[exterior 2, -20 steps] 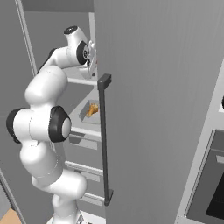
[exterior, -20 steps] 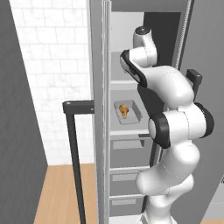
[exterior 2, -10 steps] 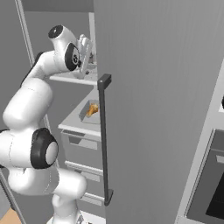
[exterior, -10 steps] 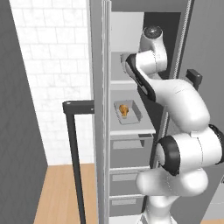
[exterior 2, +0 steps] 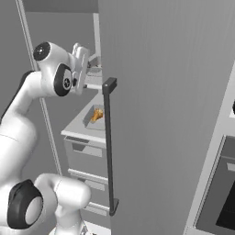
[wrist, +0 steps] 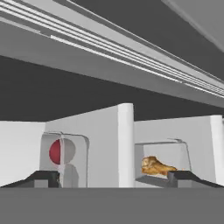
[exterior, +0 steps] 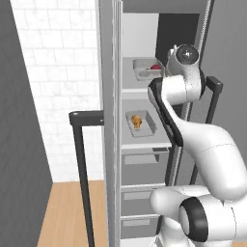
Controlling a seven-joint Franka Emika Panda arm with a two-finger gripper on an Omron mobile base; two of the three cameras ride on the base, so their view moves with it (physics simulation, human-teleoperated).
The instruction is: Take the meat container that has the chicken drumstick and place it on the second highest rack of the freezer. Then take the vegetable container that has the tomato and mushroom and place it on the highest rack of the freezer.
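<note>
The gripper (exterior 2: 81, 64) stands with its jaws wide apart and nothing between them, just in front of the freezer (exterior: 144, 140), level with the highest rack (exterior: 140, 89). Beyond it on that rack sits the vegetable container (exterior: 144, 69) with the tomato (exterior: 155, 67). On the second highest rack (exterior: 144, 139), directly below, lies the meat container (exterior: 141, 122) with the chicken drumstick (exterior: 136, 121).

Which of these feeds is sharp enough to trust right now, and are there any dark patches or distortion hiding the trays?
Left base view: evenly lit, no glare; the chicken drumstick and tomato read clearly. Right base view: the freezer door blocks most of the shelves. Hand view: rolled sideways, a broad dark band across the middle, tomato dim behind a tray wall; the open tool has soft edges.
</note>
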